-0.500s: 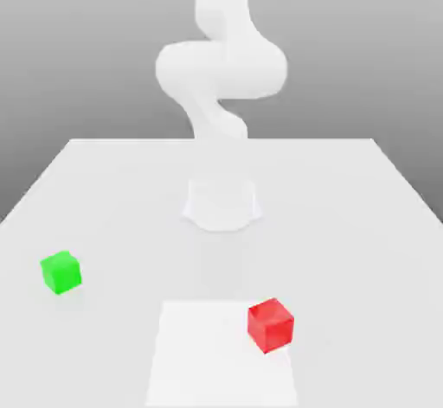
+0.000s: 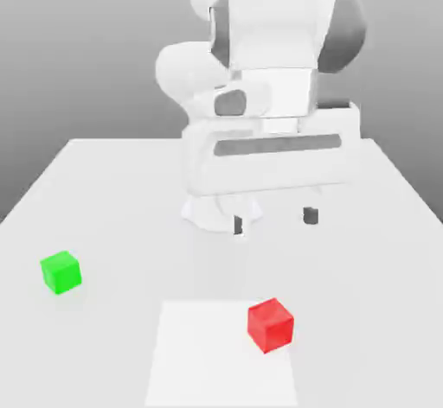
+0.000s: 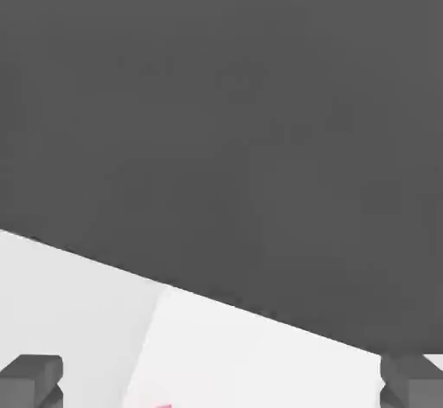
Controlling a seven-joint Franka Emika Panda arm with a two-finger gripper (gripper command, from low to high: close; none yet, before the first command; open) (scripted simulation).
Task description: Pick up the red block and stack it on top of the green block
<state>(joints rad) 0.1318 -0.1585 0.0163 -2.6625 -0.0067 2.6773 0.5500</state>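
Red block (image 2: pixel 270 325) sits on the table (image 2: pixel 112 190) near the front edge, toward the exterior view's right. It rests on a paler square patch (image 2: pixel 208 359), close to that patch's right side, turned a bit so one corner faces the camera. Nothing touches it. In the hand view just a thin red sliver (image 3: pixel 161 404) shows at the frame edge, on the paler patch.

Green block (image 2: pixel 60 271) is on the table's left side in the exterior view, well apart from the red one and a bit further back from the front edge. It lies on the plain table surface, off the patch, free of any contact.

Gripper (image 2: pixel 273 219) hangs above the table's middle, behind the red block and clear of it, pointing down. Jaws released, spread wide, w/ nothing between them; dark fingertips (image 2: pixel 310 216) show apart in the exterior view, and in the hand view the two pads (image 3: pixel 33 379) sit at opposite sides of the frame.

White arm (image 2: pixel 260 43) rises behind the gripper; its round base (image 2: pixel 208 212) stands on the table mid-way back. Background plain grey. The table's far edge runs level behind the arm.
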